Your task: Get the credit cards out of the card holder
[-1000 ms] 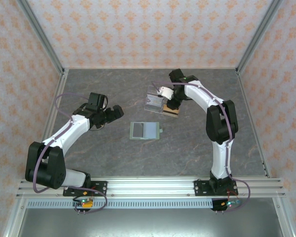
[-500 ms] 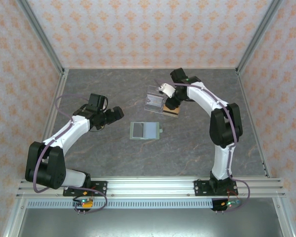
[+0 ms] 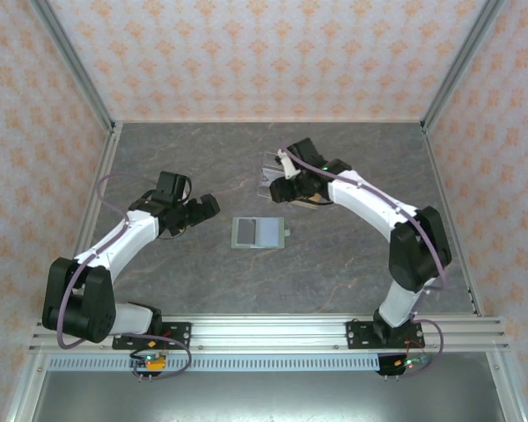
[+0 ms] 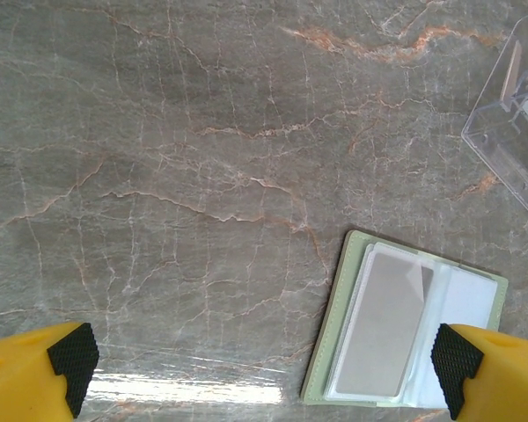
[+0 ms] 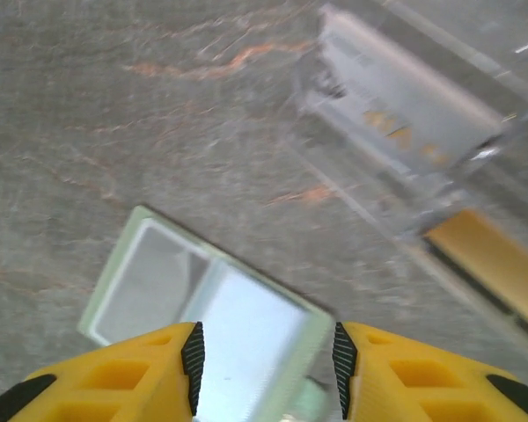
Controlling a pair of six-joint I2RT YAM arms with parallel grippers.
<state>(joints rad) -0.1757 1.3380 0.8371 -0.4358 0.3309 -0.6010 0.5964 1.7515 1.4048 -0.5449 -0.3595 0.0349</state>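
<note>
The pale green card holder [image 3: 258, 232] lies open and flat in the middle of the table. In the left wrist view the card holder [image 4: 336, 334] shows clear sleeves with a grey card [image 4: 389, 327] in one. My left gripper [image 3: 208, 208] hovers left of it, open and empty [image 4: 262, 369]. My right gripper [image 3: 280, 186] hangs between the holder and the clear acrylic stand [image 3: 270, 169]. Its jaws [image 5: 266, 369] are apart above the card holder [image 5: 150, 281] with nothing between them. A pale card [image 5: 396, 119] stands in the acrylic stand.
The acrylic stand [image 5: 422, 167] rests on the table behind the holder; the stand [image 4: 510, 132] also sits at the right edge of the left wrist view. Patterned walls and metal rails [image 3: 273, 334] enclose the marble table [image 3: 202, 272].
My right gripper has opened and swung left, away from the stand and toward the card holder. The left arm shifted only slightly.
</note>
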